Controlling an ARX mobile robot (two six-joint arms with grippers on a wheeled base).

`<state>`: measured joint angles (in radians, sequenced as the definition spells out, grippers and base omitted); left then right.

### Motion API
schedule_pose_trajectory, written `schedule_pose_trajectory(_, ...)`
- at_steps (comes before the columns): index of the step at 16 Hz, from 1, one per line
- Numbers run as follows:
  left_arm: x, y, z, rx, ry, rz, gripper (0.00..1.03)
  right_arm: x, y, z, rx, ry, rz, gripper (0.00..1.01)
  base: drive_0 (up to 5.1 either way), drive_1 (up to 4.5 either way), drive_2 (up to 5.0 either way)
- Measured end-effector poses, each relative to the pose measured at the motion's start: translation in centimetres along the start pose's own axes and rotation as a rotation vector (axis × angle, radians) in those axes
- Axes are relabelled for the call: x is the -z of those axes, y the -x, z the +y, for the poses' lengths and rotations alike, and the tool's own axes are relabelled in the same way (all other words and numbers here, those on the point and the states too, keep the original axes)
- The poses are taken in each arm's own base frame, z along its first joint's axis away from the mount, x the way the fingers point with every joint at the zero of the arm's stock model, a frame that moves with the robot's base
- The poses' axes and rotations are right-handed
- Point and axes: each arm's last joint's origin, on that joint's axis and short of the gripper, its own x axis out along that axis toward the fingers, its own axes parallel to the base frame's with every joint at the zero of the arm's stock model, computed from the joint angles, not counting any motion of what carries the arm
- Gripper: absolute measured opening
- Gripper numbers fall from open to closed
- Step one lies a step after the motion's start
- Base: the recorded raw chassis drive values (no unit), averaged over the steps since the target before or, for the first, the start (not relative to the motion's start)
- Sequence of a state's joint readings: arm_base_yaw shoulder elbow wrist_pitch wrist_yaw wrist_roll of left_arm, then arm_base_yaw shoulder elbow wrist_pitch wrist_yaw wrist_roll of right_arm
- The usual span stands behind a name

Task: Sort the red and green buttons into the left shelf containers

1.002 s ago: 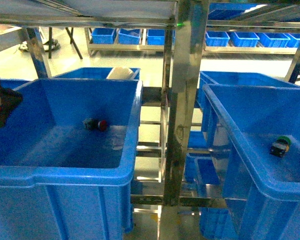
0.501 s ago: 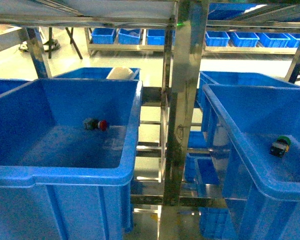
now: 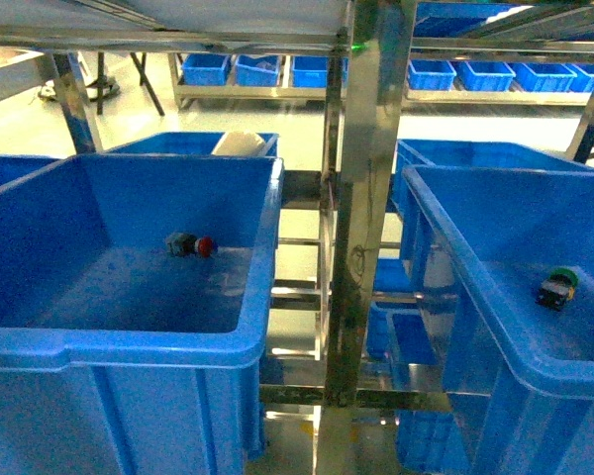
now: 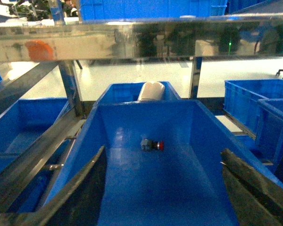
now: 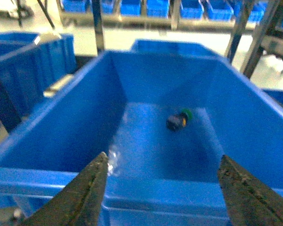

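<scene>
Head view: one red button (image 3: 196, 245) is seen lying on its side on the floor of the large left bin (image 3: 129, 341), near the back wall, its red cap pointing right and its block base left. One green button (image 3: 556, 286) lies in the large right bin (image 3: 455, 257), cap up and to the right. Neither end effector is visible here.

Left wrist view: the left end effector (image 4: 162, 188) is held apart and empty above the near end of the left bin (image 4: 96, 141). The red button (image 4: 153, 145) lies straight ahead of it and deeper in, long axis crosswise to the jaws.

Right wrist view: the right end effector (image 5: 162, 193) is likewise spread and empty at the near rim of the right bin (image 5: 52, 176). The green button (image 5: 179, 119) lies ahead, slightly right, tilted diagonally; this arm is judged the nearer for it.
</scene>
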<state>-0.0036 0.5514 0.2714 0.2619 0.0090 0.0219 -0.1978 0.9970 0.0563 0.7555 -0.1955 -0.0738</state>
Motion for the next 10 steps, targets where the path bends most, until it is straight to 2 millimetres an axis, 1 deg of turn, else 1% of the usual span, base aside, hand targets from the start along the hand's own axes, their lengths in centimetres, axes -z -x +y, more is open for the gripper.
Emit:
schedule_pose_trajectory(1, 0.9, 0.4, 0.0, -0.006, 0.007, 0.004, 0.62, -0.6, 0.8, 0.5, -0.007, -0.006, -0.112, 0.61, 0.0, 0.00, 0.0)
schedule_pose_trajectory(2, 1.2, 0.8, 0.0, -0.011, 0.014, -0.014, 0.49, -1.8, 1.3, 0.7, 0.008, -0.008, -0.186, 0.48, 0.0, 0.00, 0.0)
schedule_pose_trajectory(3, 1.6, 1.1, 0.0, -0.011, 0.015, -0.025, 0.36, -1.9, 1.6, 1.0, 0.002, -0.019, -0.184, 0.35, 0.0, 0.00, 0.0)
schedule_pose_trajectory(5, 3.0, 1.6, 0.0, -0.011, 0.015, -0.013, 0.11, -1.4, 2.2, 1.4, 0.001, -0.025, -0.156, 0.11, 0.0, 0.00, 0.0)
schedule_pose_trajectory(6, 3.5, 1.8, 0.0, -0.010, 0.020, -0.008, 0.01, -1.7, 2.7, 1.7, 0.023, -0.023, -0.179, 0.01, 0.0, 0.00, 0.0)
schedule_pose_trajectory(7, 3.8, 2.0, -0.1, -0.012, 0.019, -0.008, 0.01, -1.8, 3.0, 2.6, -0.003, -0.027, -0.187, 0.02, 0.0, 0.00, 0.0)
schedule_pose_trajectory(10, 4.6, 2.5, -0.1, -0.011, 0.019, -0.012, 0.01, -1.9, 3.8, 2.6, 0.005, -0.029, -0.190, 0.02, 0.0, 0.00, 0.0)
